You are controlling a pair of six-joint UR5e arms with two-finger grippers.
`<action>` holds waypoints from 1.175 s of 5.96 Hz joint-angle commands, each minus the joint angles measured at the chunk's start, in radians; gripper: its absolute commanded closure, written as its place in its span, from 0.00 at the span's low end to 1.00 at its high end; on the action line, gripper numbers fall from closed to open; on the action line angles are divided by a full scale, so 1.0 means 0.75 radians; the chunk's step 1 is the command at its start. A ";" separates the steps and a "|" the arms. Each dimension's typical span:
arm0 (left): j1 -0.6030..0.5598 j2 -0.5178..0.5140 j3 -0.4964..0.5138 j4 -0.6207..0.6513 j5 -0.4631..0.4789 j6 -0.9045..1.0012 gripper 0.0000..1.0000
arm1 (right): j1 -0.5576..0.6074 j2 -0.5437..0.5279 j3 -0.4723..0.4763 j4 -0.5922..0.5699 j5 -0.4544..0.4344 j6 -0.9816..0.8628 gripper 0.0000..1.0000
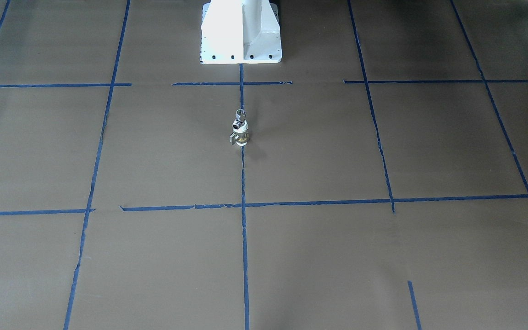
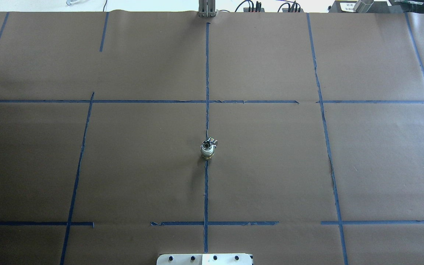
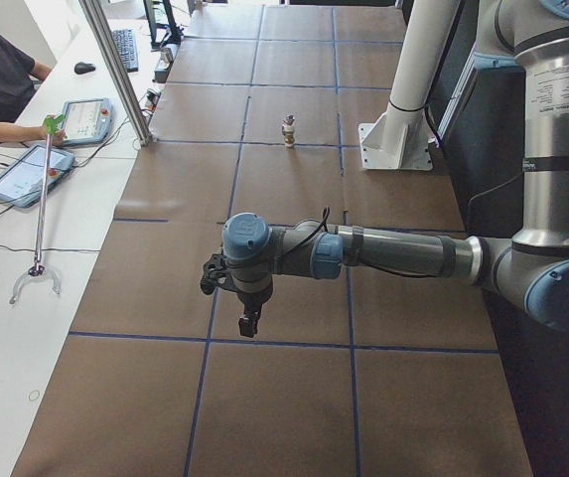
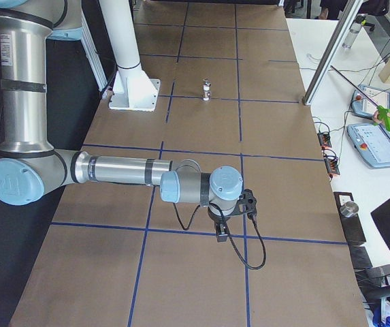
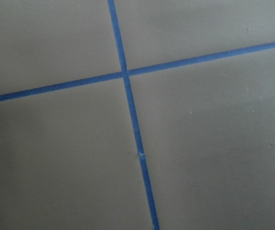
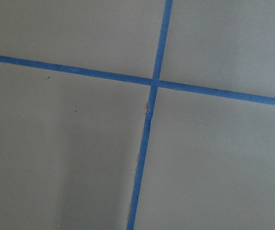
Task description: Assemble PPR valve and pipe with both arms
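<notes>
The PPR valve (image 1: 242, 136) stands upright on the brown paper at the table's middle, on the blue centre tape line. The chrome pipe (image 1: 240, 116) sits on top of it, joined to it. Both show in the overhead view as one small stack, valve (image 2: 207, 152) and pipe (image 2: 210, 141). Neither arm touches them. My left gripper (image 3: 249, 324) hangs over the table's left end, far from the stack. My right gripper (image 4: 222, 232) hangs over the right end. I cannot tell whether either is open or shut. Both wrist views show only paper and tape.
The white robot pedestal (image 1: 241, 32) stands just behind the stack. Blue tape lines (image 2: 206, 191) form a grid on the paper. Operators with tablets (image 3: 26, 174) sit along the far side, beside an aluminium post (image 3: 115, 70). A metal cup (image 4: 348, 208) stands off the paper.
</notes>
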 commanded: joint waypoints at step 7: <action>-0.005 0.150 -0.067 -0.076 0.002 0.004 0.00 | 0.000 0.004 0.011 0.000 -0.002 0.030 0.00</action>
